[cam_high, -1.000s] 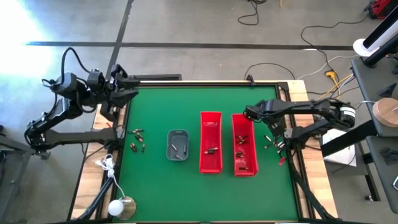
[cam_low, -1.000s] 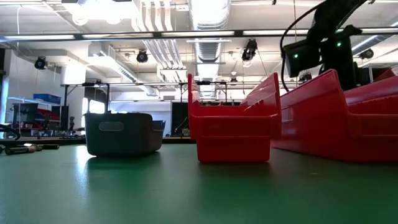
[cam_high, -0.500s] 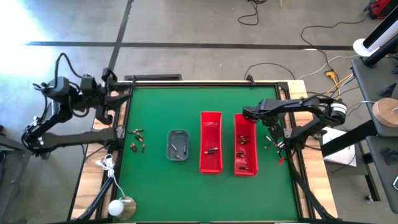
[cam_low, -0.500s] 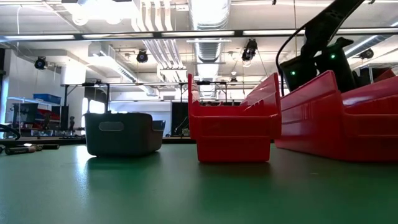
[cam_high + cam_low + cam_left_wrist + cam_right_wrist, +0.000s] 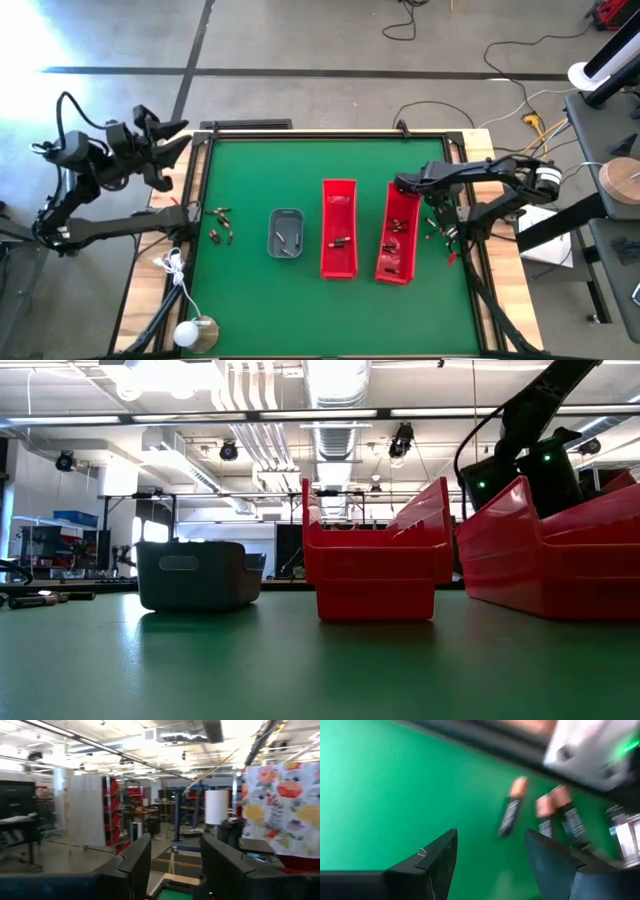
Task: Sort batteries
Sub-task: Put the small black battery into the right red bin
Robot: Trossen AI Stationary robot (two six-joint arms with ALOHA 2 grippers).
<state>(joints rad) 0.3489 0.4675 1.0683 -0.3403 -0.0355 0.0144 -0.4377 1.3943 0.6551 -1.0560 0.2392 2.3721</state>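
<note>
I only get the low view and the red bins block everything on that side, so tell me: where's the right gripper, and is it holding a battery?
Observer: The right gripper is low over the mat just right of the right red bin's far end, fingers open, holding nothing.
Operator: Any batteries loose on that side?
Observer: Yes, a few loose batteries lie on the green mat between that bin and the table's right edge.
Operator: And the left arm?
Observer: The left gripper is open, out past the table's far left corner, well away from the left batteries on the mat.
</note>
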